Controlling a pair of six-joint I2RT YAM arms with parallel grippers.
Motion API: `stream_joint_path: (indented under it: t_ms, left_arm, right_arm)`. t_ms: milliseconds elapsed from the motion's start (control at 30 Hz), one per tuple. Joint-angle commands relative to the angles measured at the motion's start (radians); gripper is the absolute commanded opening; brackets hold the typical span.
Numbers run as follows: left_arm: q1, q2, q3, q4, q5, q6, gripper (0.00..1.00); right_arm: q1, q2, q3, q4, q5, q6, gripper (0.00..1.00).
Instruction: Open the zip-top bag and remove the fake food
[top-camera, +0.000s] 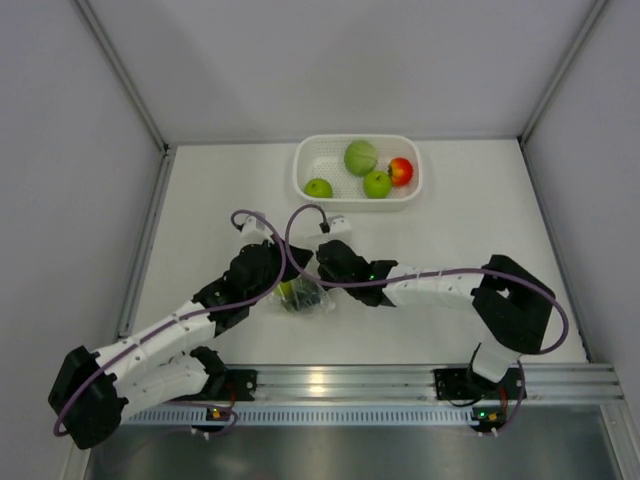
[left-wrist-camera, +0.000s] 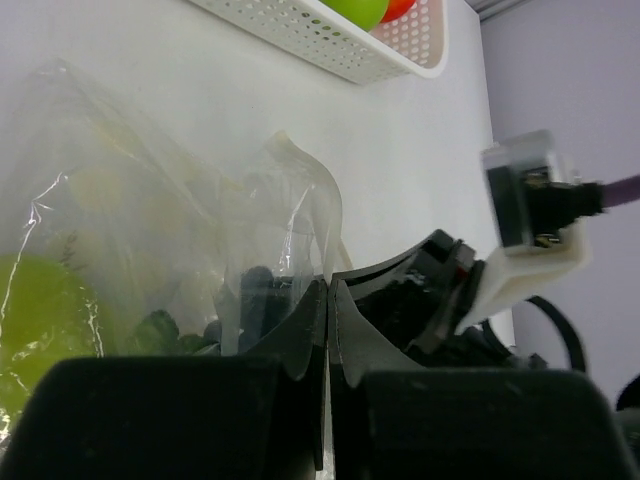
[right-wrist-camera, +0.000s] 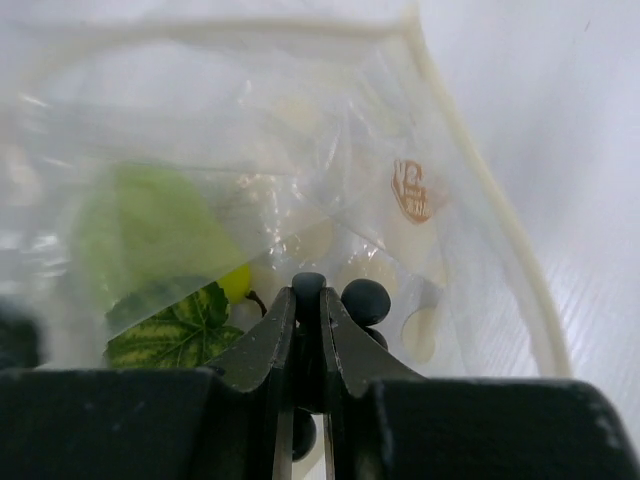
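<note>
Zip-top bag, its small brown logo unreadable, is pinched by left claw only.

clear, crinkly, glossy plastic zip-top bag, white perforated plastic basket, matt white table

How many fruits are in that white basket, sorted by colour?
In the basket:
Green: 3 (pale ball, two green apples)
Red: 1 (red apple)
Total: 4
</note>
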Motion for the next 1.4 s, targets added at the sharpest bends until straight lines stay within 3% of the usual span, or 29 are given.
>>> stream_joint_path:
  t_ms: [0, 333, 900, 1367]
  left_arm:
    - [-0.003, -0.021, 0.006, 0.048, 0.021, 0.003, 0.0]
    - [-0.003, -0.064, 0.009, 0.031, 0.021, 0.015, 0.0]
    - [-0.003, -0.061, 0.002, 0.025, 0.013, 0.003, 0.0]
    - [-0.003, -0.078, -0.017, 0.025, -0.004, -0.014, 0.0]
  right_arm:
    - [0.022, -0.113, -0.005, 0.105, 0.056, -0.098, 0.0]
    - [0.022, -0.291, 0.002, 0.099, 0.113, -0.256, 0.0]
    - [-0.008, -0.494, 0.168, -0.105, 0.182, -0.416, 0.0]
    - [-0.272, -0.483, 0.369, -0.188, 0.059, -0.475, 0.0]
